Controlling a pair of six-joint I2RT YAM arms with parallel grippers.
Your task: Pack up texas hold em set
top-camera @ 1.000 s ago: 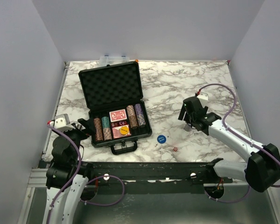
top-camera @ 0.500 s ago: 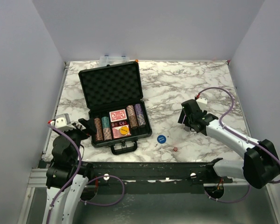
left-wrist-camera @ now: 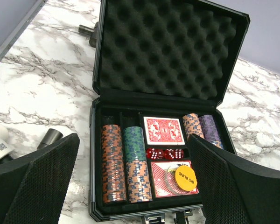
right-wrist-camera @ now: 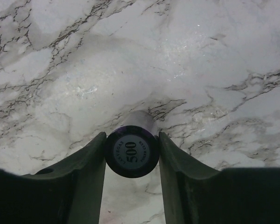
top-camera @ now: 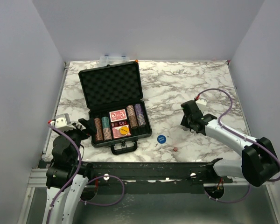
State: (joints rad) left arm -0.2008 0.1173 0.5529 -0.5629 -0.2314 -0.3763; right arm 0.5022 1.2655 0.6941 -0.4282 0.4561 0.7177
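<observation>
Right gripper [right-wrist-camera: 132,140] jaws clamped on 500-marked chip stack [right-wrist-camera: 132,150] over bare marble desk [right-wrist-camera: 200,56], left gripper [top-camera: 85,125] jaws spread wide at open briefcase [top-camera: 113,86] near-left corner

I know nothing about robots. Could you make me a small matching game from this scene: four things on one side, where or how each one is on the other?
Things:
1. blue round button
2. orange Big Blind disc
3. chip stack marked 500
4. briefcase lid

Places or states:
A. between the fingers of the right gripper
B. on the marble table
C. on a red card deck
D. standing open

Pairs: 1-B, 2-C, 3-A, 4-D.
</observation>
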